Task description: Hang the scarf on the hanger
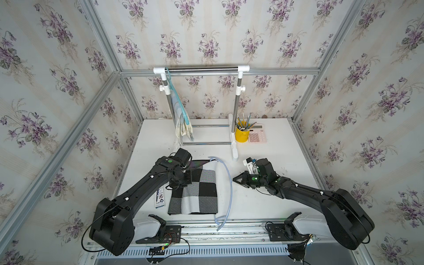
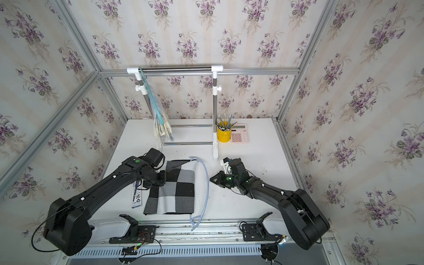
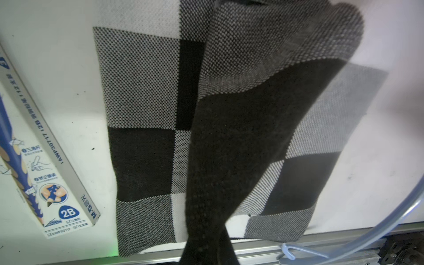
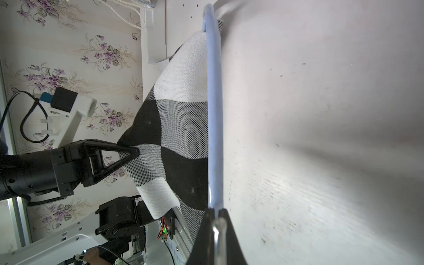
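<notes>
Plainly, the right wrist view, unlike the top views, shows the left tool (image 4: 137, 150) pinching a raised edge of the black, grey and white checked knit scarf (image 4: 181, 128); the right tool (image 4: 216, 212) seems clamped on the pale blue plastic hanger (image 4: 214, 114) beside it. Both arms reach low over the white surface (image 1: 263, 202) bearing the scarf.

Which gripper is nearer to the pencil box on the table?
Left. The left gripper pinches the scarf edge close to the pencil box; the right gripper holds the hanger on the scarf's far side.
</notes>
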{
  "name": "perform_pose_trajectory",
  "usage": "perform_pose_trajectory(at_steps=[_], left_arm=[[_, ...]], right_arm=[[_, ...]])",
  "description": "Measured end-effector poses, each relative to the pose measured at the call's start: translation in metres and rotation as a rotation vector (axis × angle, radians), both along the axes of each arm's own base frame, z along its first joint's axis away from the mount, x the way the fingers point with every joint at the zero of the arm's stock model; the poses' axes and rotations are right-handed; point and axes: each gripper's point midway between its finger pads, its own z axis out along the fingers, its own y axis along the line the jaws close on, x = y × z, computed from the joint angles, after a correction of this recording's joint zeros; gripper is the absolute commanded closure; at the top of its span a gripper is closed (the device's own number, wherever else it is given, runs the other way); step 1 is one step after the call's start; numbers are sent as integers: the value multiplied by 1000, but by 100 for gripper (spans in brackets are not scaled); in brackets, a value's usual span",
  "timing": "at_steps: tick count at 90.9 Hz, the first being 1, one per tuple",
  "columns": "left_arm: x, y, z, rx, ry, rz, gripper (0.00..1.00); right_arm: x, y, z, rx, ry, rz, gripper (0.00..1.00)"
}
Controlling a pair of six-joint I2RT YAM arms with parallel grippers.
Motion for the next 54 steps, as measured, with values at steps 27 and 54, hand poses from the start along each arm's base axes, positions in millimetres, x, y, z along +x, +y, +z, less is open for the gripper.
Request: perform_pose_trajectory(at_steps=[27,54], left_arm=[[8,1,47,-87,-154,22,100],[17,19,50,-99,-171,107,100]], right_arm=[[8,8,3,-1,1,-4,100],[24,18,112,23,-134,37,100]])
